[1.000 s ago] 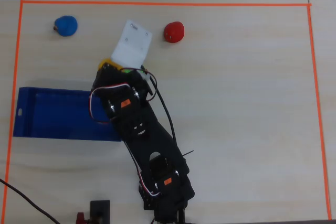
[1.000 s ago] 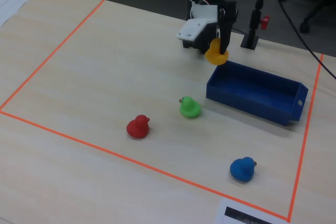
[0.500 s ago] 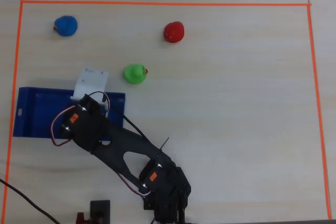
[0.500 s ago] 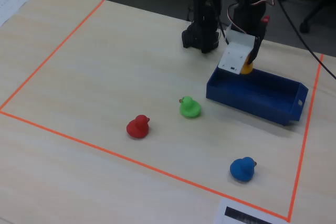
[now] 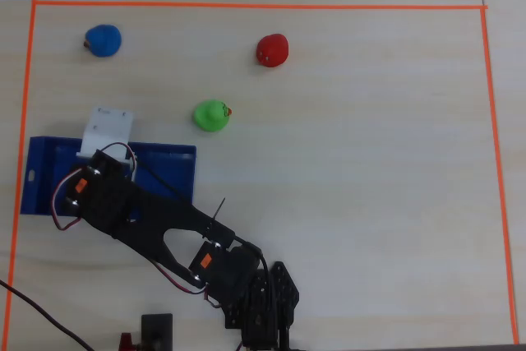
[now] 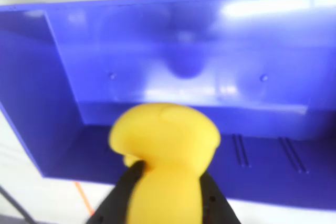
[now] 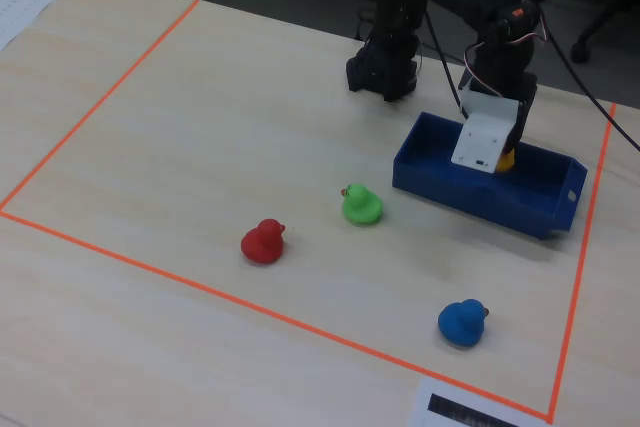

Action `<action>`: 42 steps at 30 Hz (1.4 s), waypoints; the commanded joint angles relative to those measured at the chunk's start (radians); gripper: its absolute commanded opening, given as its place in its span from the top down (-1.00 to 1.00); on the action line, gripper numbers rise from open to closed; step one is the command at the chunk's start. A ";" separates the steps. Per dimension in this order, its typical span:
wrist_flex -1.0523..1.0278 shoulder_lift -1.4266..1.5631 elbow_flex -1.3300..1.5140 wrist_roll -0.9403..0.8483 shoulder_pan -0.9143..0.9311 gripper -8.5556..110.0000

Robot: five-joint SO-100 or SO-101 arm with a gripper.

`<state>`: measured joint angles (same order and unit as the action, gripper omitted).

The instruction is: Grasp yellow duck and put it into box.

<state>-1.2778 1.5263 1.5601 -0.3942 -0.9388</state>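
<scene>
Table (image 7: 200,127), pale wood, work area ringed with orange tape (image 7: 300,325). Arm (image 5: 156,219) reaches from its base at the bottom edge of the overhead view up and left, out over the box (image 5: 41,174).

Box is the blue low-walled tray; in the fixed view (image 7: 500,202) it sits near the right tape line. In the wrist view (image 6: 184,61) its inner floor and far wall fill most of the frame, near rim crossing low.

Three other ducks stand well clear of the box on open table: green duck (image 7: 361,205) nearest, red duck (image 7: 263,242), blue duck (image 7: 463,322).

Gripper (image 6: 168,192): dark fingers (image 6: 123,195) clamped on either flank of the yellow duck (image 6: 165,150). Duck rides upright between them, head above the fingertips, held in the air, not resting on anything I can see. In the fixed view only a sliver of yellow (image 7: 506,159) shows behind the white wrist plate, over the tray's interior.

Relation that matters: the duck is already in the pincer, and the tray floor lies straight ahead and below it. I judge the carry nearly finished. What's left is a short drop and a release. Risk looks small; the duck seems inside the rim, though I can't judge height above the floor.
</scene>
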 commanded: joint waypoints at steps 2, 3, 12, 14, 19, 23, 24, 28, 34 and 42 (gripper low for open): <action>0.031 0.005 -0.038 -0.034 0.025 0.42; 0.032 0.008 -0.034 -0.037 0.031 0.42; -0.040 0.253 0.046 -0.095 0.221 0.83; -0.026 0.397 0.147 -0.164 0.328 0.85; 0.080 0.801 0.485 -0.373 0.643 0.85; 0.244 1.098 0.828 -0.549 0.864 0.85; 0.270 1.150 0.900 -0.584 0.902 0.85; 0.336 1.358 1.183 -0.701 0.999 0.85; 0.368 1.617 1.471 -0.761 1.034 0.85; 0.127 1.784 1.549 -0.779 1.022 0.85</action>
<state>-1.0216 3.2735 3.1186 -1.1536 0.0859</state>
